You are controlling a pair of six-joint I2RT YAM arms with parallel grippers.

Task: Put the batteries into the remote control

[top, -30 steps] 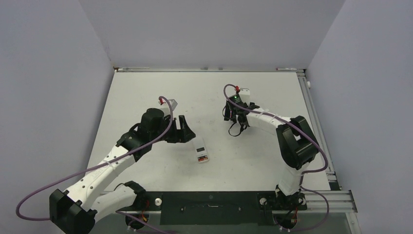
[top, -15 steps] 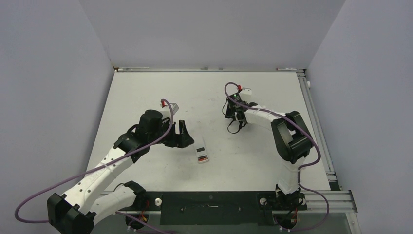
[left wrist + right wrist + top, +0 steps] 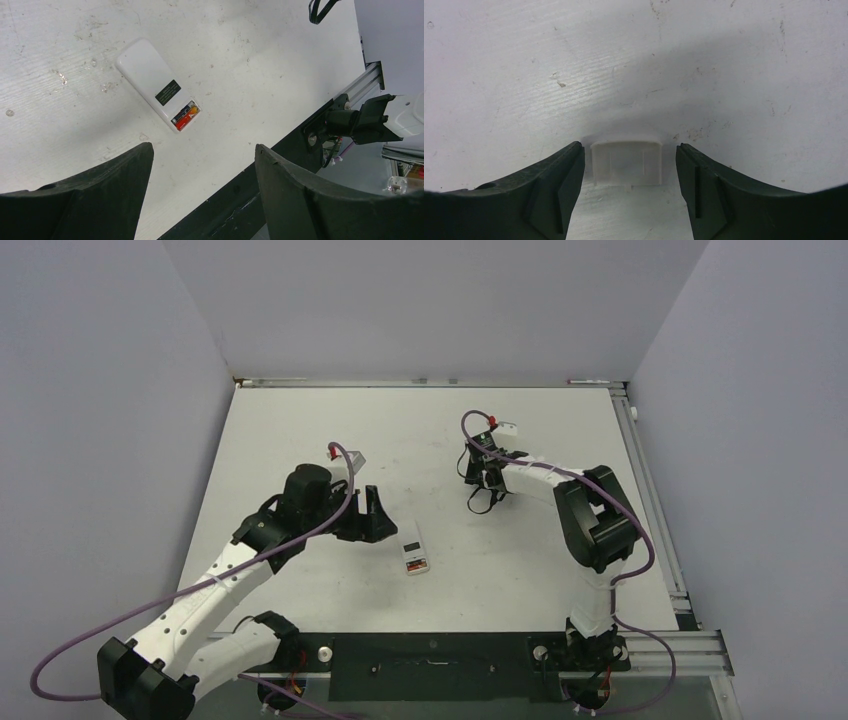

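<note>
Left wrist: remote control [image 3: 159,86] bears dark label [image 3: 167,92] (writing unreadable).

No lettering can be read in any view. The only printed sign is a small dark label [image 3: 167,92] on the plain white back of the remote control [image 3: 145,70], which lies face down. In the left wrist view the label shows a few pale lines of print, too small and soft to make out. Just beside it, the batteries [image 3: 185,114] show red and orange in the open recess, and any brand or marking on them is blurred. In the top view the label is a dark speck with no legible characters.
</note>
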